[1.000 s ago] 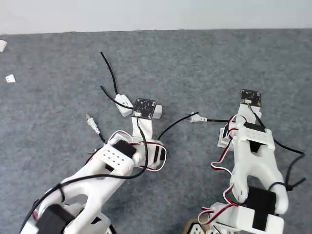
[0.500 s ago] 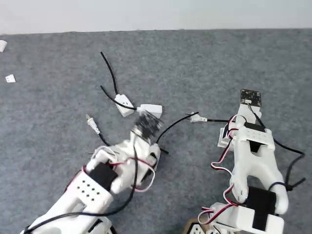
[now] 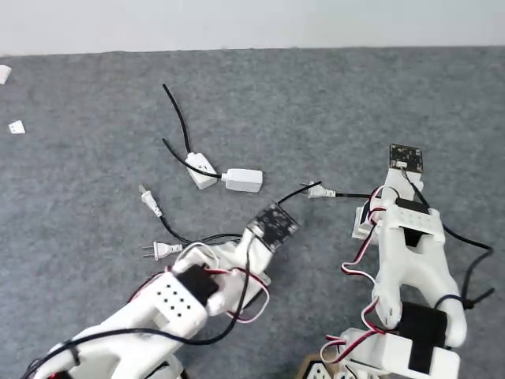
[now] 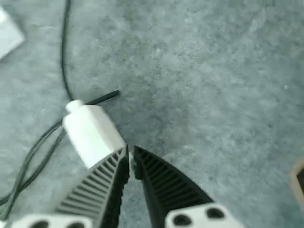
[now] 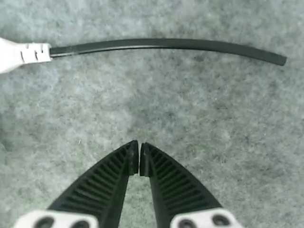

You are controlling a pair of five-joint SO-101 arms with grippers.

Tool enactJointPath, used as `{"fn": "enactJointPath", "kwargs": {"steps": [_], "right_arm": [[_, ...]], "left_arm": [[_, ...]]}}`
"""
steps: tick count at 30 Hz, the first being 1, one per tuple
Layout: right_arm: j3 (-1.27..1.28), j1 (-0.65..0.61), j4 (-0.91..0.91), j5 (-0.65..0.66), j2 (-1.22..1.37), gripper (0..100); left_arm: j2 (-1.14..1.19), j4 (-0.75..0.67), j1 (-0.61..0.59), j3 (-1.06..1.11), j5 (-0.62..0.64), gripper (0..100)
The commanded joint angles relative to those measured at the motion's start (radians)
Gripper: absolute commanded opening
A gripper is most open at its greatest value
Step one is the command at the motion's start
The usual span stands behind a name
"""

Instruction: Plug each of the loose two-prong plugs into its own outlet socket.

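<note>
My left gripper (image 4: 131, 154) points down, jaws pressed together. My right gripper (image 5: 138, 151) is closed too, angled downward.

Bright, even light lay on the grey carpet (image 3: 355, 103), perhaps from overhead, soft shadows fell just beneath the left gripper (image 4: 131, 151) jaws.

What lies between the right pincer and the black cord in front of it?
Bare grey carpet, as the right wrist view shows; the right pincer and black cord are apart.

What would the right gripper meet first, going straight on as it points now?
Probably the grey carpet just ahead of the right gripper; the black cable lies farther on, depth unclear.
</note>
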Motion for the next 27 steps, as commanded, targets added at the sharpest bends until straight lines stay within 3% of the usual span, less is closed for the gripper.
{"fn": "enactJointPath", "kwargs": {"steps": [1,7,15,22,27], "right_arm": [[-0.051,-0.01,-0.008,0.014,-0.004,1.0],[-0.051,-0.01,-0.008,0.014,-0.004,1.1],[-0.051,-0.01,-0.008,0.014,-0.004,1.1],[-0.051,-0.01,-0.008,0.014,-0.004,1.1],[-0.051,-0.01,-0.008,0.014,-0.004,1.1]], "left_arm": [[0.044,-0.063,-0.02,-0.036,-0.009,1],[0.135,-0.112,-0.157,-0.036,-0.107,1],[0.146,-0.109,-0.29,-0.042,-0.114,1],[0.144,-0.115,-0.288,-0.051,-0.115,1],[0.138,-0.055,-0.29,-0.104,-0.287,3]]}}
